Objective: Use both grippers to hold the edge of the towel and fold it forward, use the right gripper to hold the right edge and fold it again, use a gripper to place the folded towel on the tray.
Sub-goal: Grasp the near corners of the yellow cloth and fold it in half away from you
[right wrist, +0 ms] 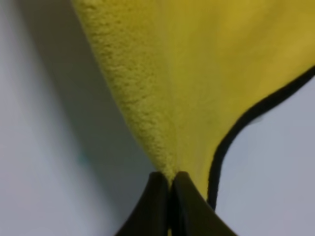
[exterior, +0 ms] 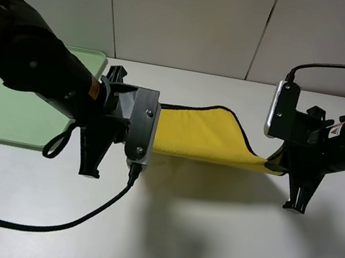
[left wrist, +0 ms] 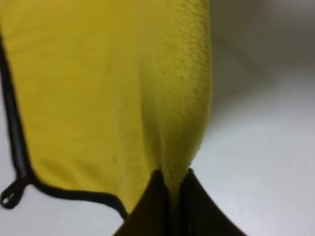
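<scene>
The left gripper (left wrist: 171, 181) and right gripper (right wrist: 170, 179) are each clamping tight on the fluffy bright-yellow square towel (exterior: 204, 137), holding it stretched above the white tabletop (exterior: 208, 231), near the pale-green rectangular plastic tray (exterior: 3, 111).

a square bright-yellow towel (exterior: 201, 137) of fluffy, nubbly microfibre cloth, bordered by thin smooth black fabric piping (right wrist: 219, 147). a flat pale-green plastic tray (exterior: 9, 115), smooth and faintly shiny. a white counter (exterior: 207, 241), smooth and matt. a dull pale metal plate (exterior: 140, 130) and a smooth black rubbery cable (exterior: 88, 215).
</scene>
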You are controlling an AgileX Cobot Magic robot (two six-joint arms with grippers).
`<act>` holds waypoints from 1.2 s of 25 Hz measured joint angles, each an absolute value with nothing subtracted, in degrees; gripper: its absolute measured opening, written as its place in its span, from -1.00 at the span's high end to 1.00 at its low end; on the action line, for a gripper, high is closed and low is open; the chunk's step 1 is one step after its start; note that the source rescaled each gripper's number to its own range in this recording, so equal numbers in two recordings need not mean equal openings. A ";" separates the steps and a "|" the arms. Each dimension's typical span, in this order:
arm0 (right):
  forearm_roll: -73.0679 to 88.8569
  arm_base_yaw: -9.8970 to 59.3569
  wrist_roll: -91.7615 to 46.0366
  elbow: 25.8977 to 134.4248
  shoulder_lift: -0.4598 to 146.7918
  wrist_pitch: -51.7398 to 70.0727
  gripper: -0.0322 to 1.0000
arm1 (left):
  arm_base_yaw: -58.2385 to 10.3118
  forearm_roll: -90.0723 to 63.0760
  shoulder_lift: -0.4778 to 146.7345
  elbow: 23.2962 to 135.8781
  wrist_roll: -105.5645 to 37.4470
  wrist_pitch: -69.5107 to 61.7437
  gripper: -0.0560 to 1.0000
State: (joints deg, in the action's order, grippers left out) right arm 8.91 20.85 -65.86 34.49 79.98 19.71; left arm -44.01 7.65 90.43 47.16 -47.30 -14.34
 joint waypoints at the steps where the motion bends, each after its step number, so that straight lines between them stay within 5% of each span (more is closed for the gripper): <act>1: 8.91 20.85 -65.74 34.49 78.96 20.33 0.94 | -44.01 7.85 89.71 47.11 -46.88 -14.61 0.89; 30: 9.46 20.85 -65.24 34.49 68.03 26.36 0.94 | -44.21 20.02 77.97 47.16 -31.65 -23.16 0.89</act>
